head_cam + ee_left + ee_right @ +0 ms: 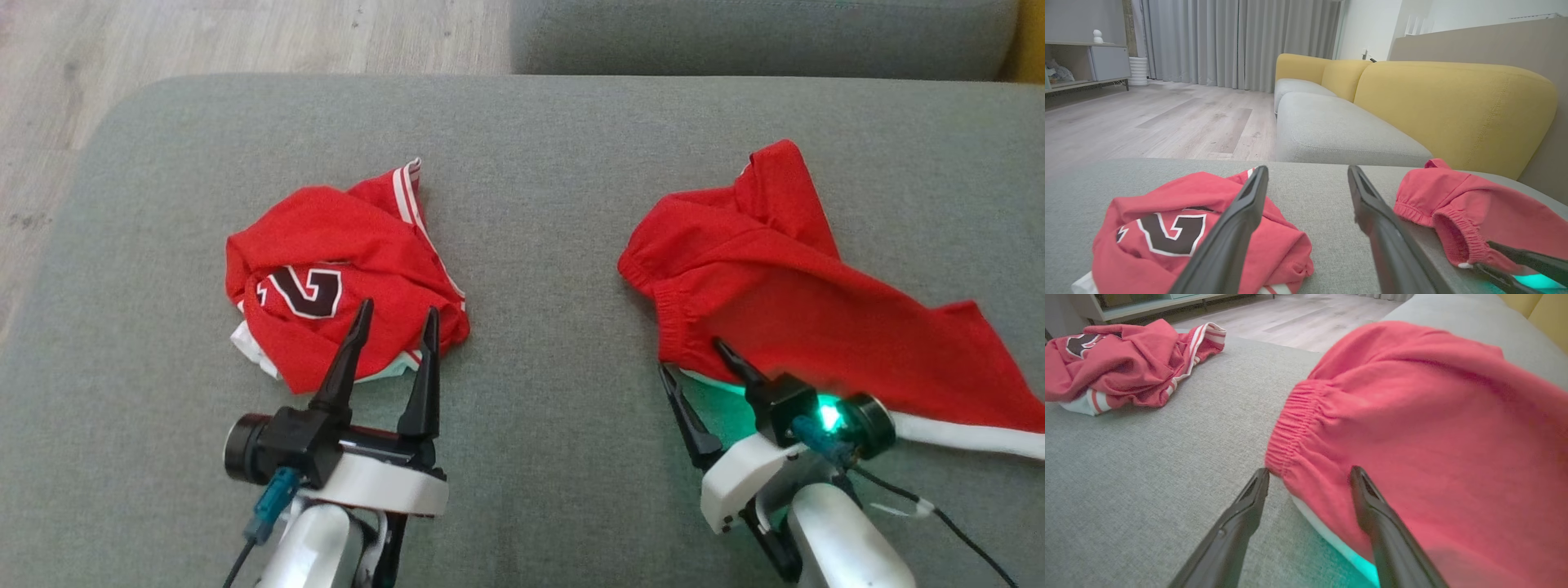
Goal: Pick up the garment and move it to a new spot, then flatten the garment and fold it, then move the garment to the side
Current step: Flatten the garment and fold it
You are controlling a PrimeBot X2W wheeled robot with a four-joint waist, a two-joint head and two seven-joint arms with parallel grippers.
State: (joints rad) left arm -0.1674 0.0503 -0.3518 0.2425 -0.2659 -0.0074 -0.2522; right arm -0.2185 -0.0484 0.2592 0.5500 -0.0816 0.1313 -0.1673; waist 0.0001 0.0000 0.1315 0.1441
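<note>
The crumpled red jersey with white-striped trim (359,245) bore one large dark numeral (300,291), outlined in white, on its upward-facing fold. In the head view it read most like a 2. In the left wrist view it showed larger, but with the creases the full figure could not be made out.
</note>
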